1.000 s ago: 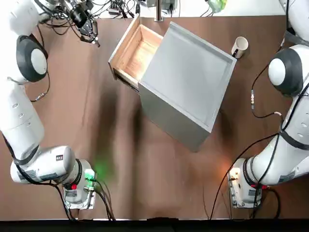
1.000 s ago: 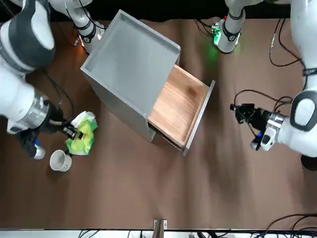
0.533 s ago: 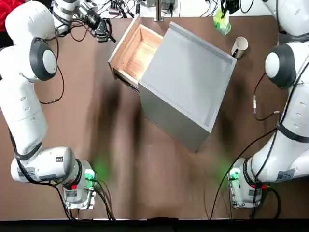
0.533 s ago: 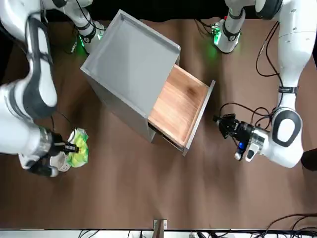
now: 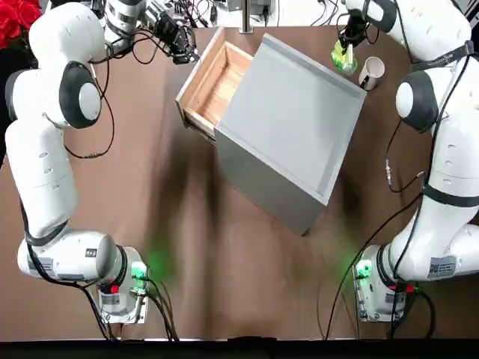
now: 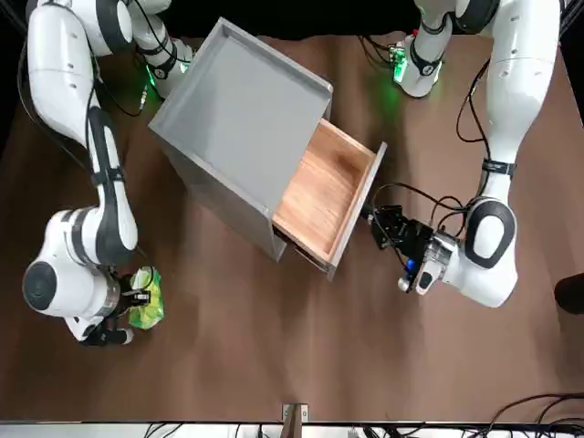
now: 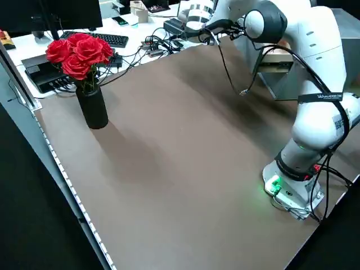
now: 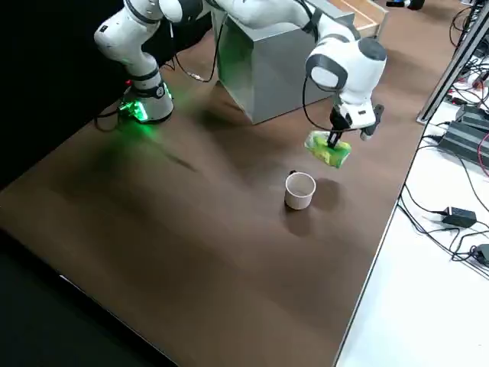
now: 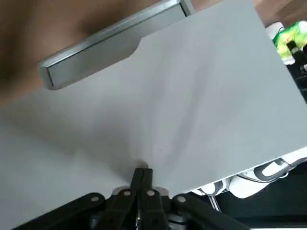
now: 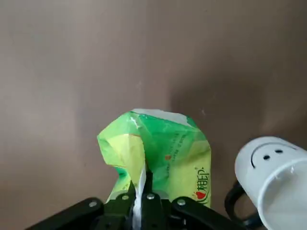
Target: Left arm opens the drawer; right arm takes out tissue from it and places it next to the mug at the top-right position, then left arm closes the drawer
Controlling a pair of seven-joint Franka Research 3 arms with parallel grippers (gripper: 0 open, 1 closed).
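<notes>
Two changes for you.

1. The right gripper (image 8: 333, 140) has come down with the tissue (image 8: 328, 151). The packet was held higher up and now hangs just beside the mug (image 8: 299, 189), at about the mug's 10 o'clock in the top view. The fingers are pinching the wrapper's top fold. You can't tell from these views whether the packet's base touches the table (image 8: 191, 229), so count the placement as nearly done and not yet released.

2. The left gripper (image 6: 383, 224) has closed in on the drawer (image 5: 217, 78). Its fingers are pressed together with the tips against the grey front. The drawer sits slightly further into the cabinet (image 5: 292, 127) than half a second ago, though most of the wood floor is exposed.

My read is that closing has begun before the release. Watch for a crooked push, since the contact looks off-centre.
</notes>
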